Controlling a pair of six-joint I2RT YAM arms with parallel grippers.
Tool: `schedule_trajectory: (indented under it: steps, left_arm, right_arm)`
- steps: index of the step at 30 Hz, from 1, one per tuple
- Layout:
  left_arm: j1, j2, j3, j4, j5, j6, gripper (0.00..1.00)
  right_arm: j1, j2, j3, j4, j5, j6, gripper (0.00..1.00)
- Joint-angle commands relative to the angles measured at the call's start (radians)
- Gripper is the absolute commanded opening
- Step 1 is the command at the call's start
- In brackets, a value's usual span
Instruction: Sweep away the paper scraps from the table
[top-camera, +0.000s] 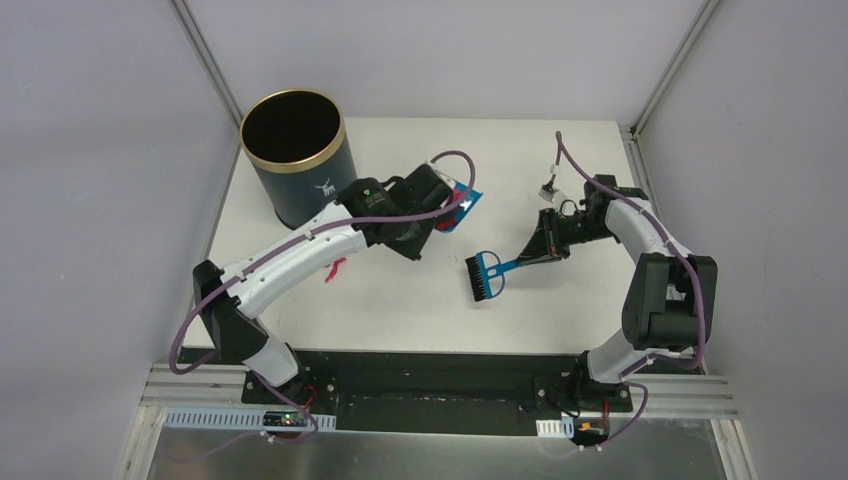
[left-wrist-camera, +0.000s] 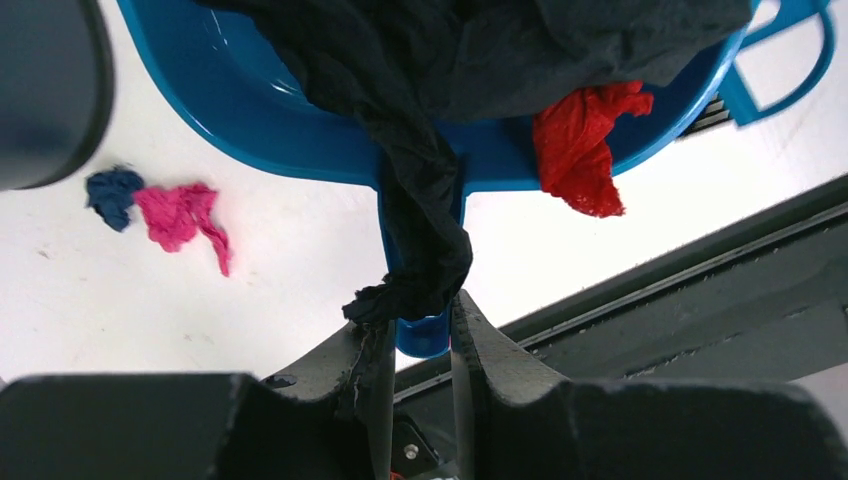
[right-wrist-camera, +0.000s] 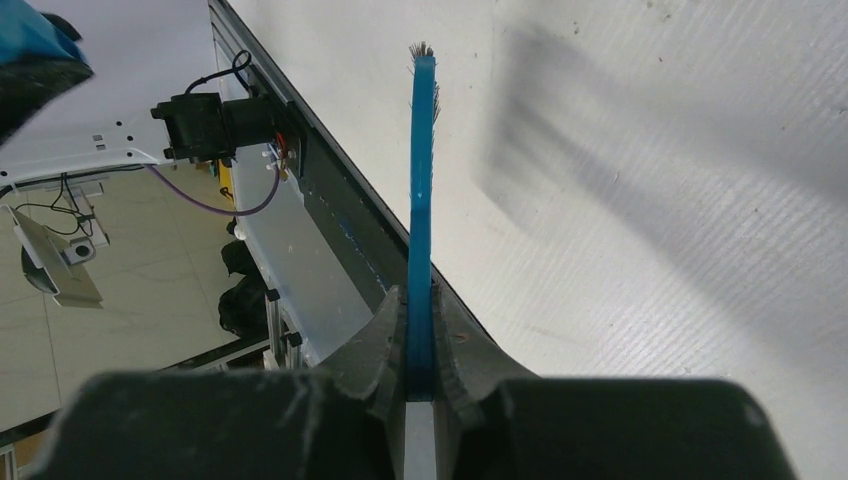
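Observation:
My left gripper (left-wrist-camera: 420, 310) is shut on the handle of the blue dustpan (left-wrist-camera: 300, 120), held off the table (top-camera: 400, 300) beside the bin (top-camera: 295, 150). A large black paper scrap (left-wrist-camera: 420, 200) lies in the pan and trails down over the handle to my fingers. A red scrap (left-wrist-camera: 580, 150) hangs at the pan's rim. A pink scrap (left-wrist-camera: 180, 215) and a dark blue one (left-wrist-camera: 112, 195) lie on the table below; the pink scrap (top-camera: 335, 270) shows from above too. My right gripper (right-wrist-camera: 421, 300) is shut on the handle of the blue brush (top-camera: 487, 275), its bristles toward the table's middle.
The dark navy, gold-rimmed bin stands open at the table's back left, close to the left wrist (top-camera: 400, 215). The black rail (top-camera: 420, 362) runs along the front edge. Grey walls close in the back and both sides.

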Motion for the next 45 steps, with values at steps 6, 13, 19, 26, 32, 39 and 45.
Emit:
schedule_trajectory:
  steps: [6, 13, 19, 26, 32, 39, 45]
  left_arm:
    - [0.139, 0.024, 0.205, -0.028, 0.054, 0.054, 0.0]
    - [0.249, 0.025, 0.299, -0.032, 0.105, 0.059, 0.0]
    - [0.362, 0.029, 0.332, -0.015, 0.163, 0.059, 0.0]
    - [0.546, 0.017, 0.329, 0.066, 0.346, 0.016, 0.0]
    - [0.631, -0.001, 0.304, 0.156, 0.461, -0.054, 0.0]
    - [0.815, -0.076, 0.124, 0.43, 0.726, -0.27, 0.0]
    - [0.905, -0.166, -0.139, 0.896, 0.885, -0.57, 0.0]
  right_arm:
    - [-0.003, 0.027, 0.0, -0.014, -0.05, -0.064, 0.0]
    - [-0.001, 0.047, 0.012, -0.034, -0.048, -0.076, 0.0]
    - [-0.002, 0.044, 0.01, -0.027, -0.033, -0.072, 0.0]
    - [-0.002, 0.041, 0.007, -0.023, -0.02, -0.07, 0.0]
    - [-0.002, 0.037, 0.003, -0.016, -0.012, -0.064, 0.0]
    - [-0.002, 0.037, 0.003, -0.018, -0.01, -0.064, 0.0]
    - [-0.001, 0.051, 0.011, -0.028, -0.002, -0.074, 0.0]
